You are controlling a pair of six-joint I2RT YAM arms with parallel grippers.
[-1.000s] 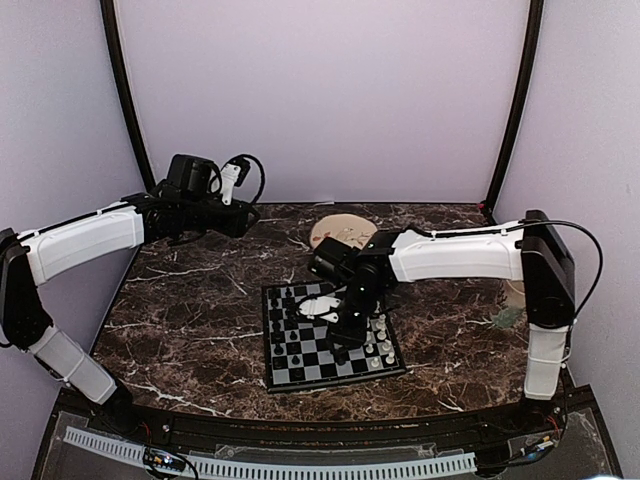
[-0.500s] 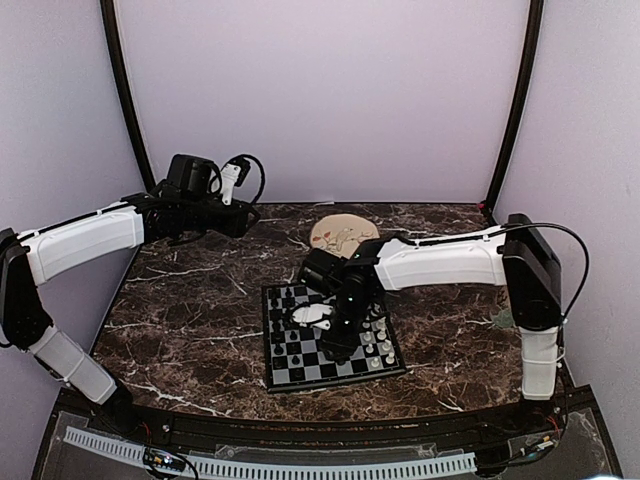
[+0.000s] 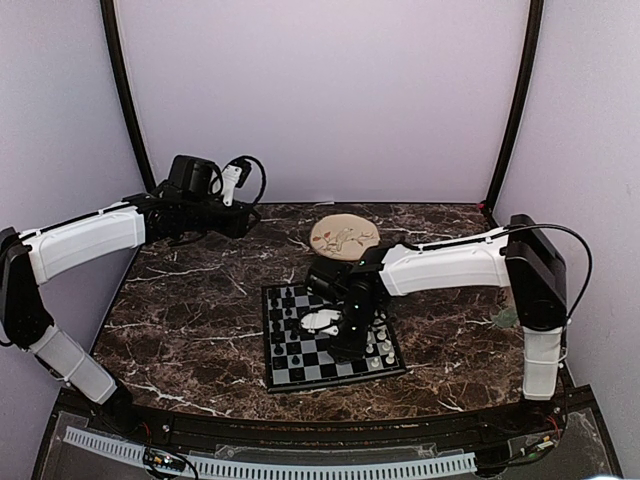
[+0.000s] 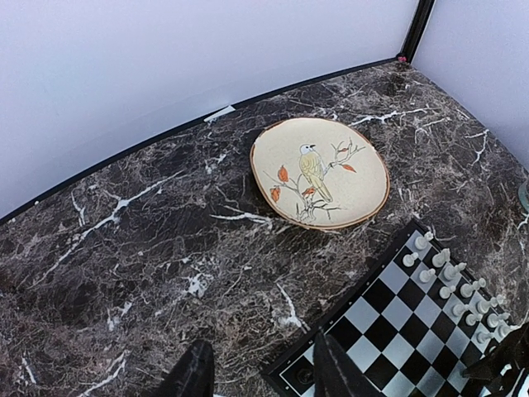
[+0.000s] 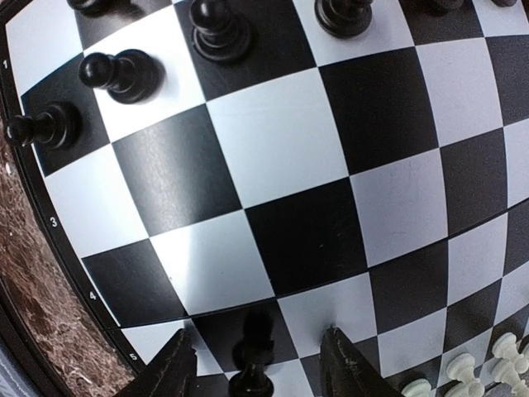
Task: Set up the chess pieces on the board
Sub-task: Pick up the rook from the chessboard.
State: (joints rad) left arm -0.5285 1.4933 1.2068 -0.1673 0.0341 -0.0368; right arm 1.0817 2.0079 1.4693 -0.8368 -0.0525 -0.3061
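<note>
The board (image 3: pixel 300 362) lies in the middle of the table, with black pieces (image 3: pixel 285 305) on its left rows and white pieces (image 3: pixel 382 350) on its right. My right gripper (image 3: pixel 350 338) hangs low over the board's middle. In the right wrist view its fingers (image 5: pixel 175 364) are open, and a black pawn (image 5: pixel 250 382) stands between them, touching neither. More black pieces (image 5: pixel 107 73) line the board's far side, and white ones (image 5: pixel 463 368) show at the lower right. My left gripper (image 3: pixel 248 218) is open and empty, high over the table's back left; its wrist view shows the board's corner (image 4: pixel 397 331).
A round beige plate (image 3: pixel 343 236) with a bird picture lies behind the board, and also shows in the left wrist view (image 4: pixel 318 169). A pale glass object (image 3: pixel 508 316) stands at the table's right edge. The table is dark marble (image 3: pixel 190 320).
My right gripper has shifted over the board, first left and then nearer and lower. The plate behind it now shows fully. The left arm has not moved.
</note>
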